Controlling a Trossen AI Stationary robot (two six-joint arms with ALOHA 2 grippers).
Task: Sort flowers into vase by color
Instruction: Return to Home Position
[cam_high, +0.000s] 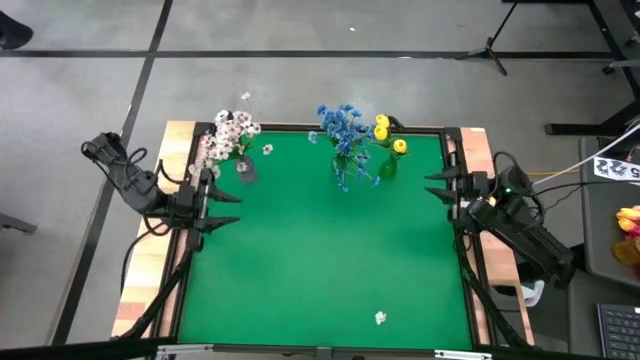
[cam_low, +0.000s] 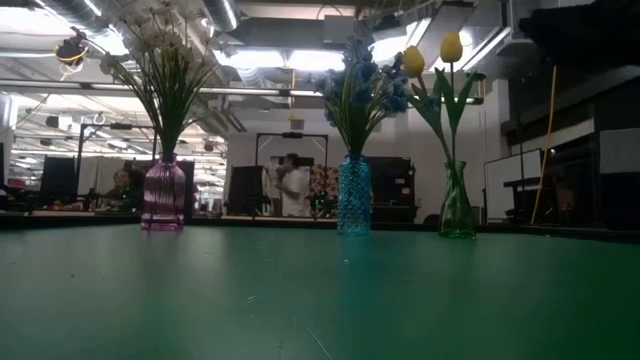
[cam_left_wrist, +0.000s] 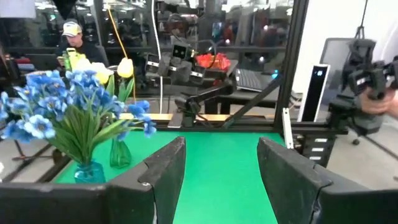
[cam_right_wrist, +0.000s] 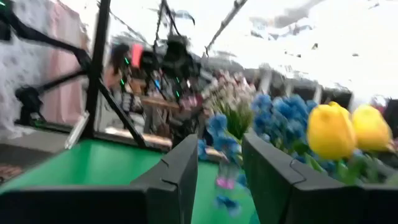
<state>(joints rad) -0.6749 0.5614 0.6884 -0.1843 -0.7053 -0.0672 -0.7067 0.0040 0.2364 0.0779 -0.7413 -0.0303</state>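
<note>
Yellow flowers (cam_low: 430, 58) sit in the green vase (cam_low: 457, 205), blue flowers (cam_low: 362, 85) and white flowers (cam_low: 165, 45) in their own vases. The left gripper (cam_high: 228, 209) and right gripper (cam_high: 432, 188) hang open and empty at the sides, since sorting looks done.

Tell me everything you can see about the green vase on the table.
The green vase looks like clear green glass, with a narrow neck flaring to a wider base. It stands upright on the green table, to the right of the blue vase in the low view and apart from it. It holds yellow tulip-like flowers on green stalks. Nothing else touches it.
</note>
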